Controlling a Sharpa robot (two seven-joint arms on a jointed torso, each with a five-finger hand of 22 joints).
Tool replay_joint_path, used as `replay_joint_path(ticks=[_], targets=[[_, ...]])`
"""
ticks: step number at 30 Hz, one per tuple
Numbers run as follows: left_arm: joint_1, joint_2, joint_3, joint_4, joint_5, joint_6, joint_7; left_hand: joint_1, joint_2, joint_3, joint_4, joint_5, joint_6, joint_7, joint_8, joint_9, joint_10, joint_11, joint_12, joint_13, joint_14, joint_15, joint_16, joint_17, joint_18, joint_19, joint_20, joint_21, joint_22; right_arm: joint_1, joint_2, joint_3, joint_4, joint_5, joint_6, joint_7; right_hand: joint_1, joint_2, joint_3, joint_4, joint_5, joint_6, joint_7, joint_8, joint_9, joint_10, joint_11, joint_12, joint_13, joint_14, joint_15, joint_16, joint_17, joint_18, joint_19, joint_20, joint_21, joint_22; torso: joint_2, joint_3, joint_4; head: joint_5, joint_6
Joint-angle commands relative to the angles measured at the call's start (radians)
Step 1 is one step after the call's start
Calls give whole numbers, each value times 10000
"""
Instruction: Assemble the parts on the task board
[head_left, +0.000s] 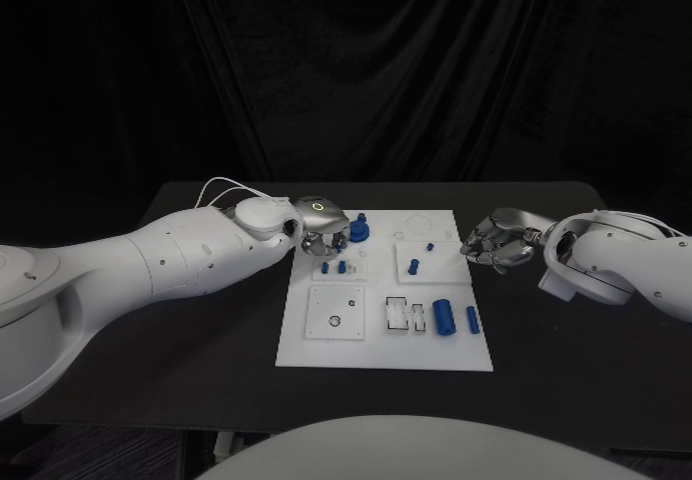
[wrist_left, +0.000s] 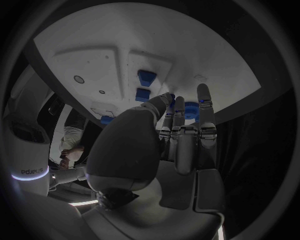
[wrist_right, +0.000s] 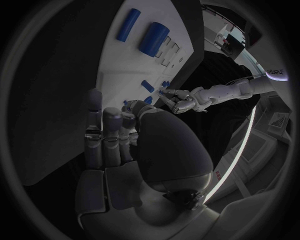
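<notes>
Peg (head_left: 359, 229): upright at board (head_left: 384, 355) far-left corner, pinched by left hand (head_left: 323, 230). Small, rigid, light (likely slick); best taken by its sides. Right hand (head_left: 495, 243): empty, fingers apart, beside board.

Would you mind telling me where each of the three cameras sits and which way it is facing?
Head view: on the robot's head, looking down at the task board; both arms enter, left hand and right hand at the board's sides.
Left wrist view: behind the left hand, facing the board and a blue part at its fingertips.
Right wrist view: behind the right hand, facing the board.
Shared: all show the board; the right wrist view also shows the left hand.
</notes>
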Motion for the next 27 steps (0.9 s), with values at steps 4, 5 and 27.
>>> replay_joint_path(ticks=[4, 5, 27], targets=[[-53, 1, 1, 21, -13, 267, 12, -269, -193, -140, 109, -952, -1125, -190, -213, -220, -550, 22, -318, -120, 274, 91, -147, 488, 155, -212, 24, -39, -15, -23, -2, 7, 12, -5, 107, -192, -48, -72, 49, -36, 27, 62, 18, 56, -1, -53, -11, -36, -10, -43, -36, -30, -8, 101, 24, -17, -35, -9, -8, 3, 7, 0, 1], [-55, -5, 1, 28, -13, 280, -2, -365, -273, -208, 168, -1107, -1326, -241, -215, -260, -691, 44, -347, -137, 257, 97, -164, 455, 150, -237, 33, -37, -14, -23, -1, 7, 11, -5, 108, -191, -48, -72, 49, -36, 27, 62, 18, 56, -1, -53, -11, -36, -10, -43, -36, -30, -8, 101, 24, -17, -35, -9, -9, 3, 9, 4, 1], [-64, -291, 2, 142, -13, -1293, -313, -576, -249, -811, 407, -1199, -2406, -624, -118, -450, -1515, 269, -88, 157, 220, 208, -192, 387, 144, -287, 113, -26, -8, -21, -129, 7, 111, -5, 93, -198, -57, -72, 60, -53, 26, 62, 18, 56, -3, -65, -10, -55, -31, -48, -35, -66, -37, 100, 32, -18, -57, -14, 5, -5, 49, -62, 1]])
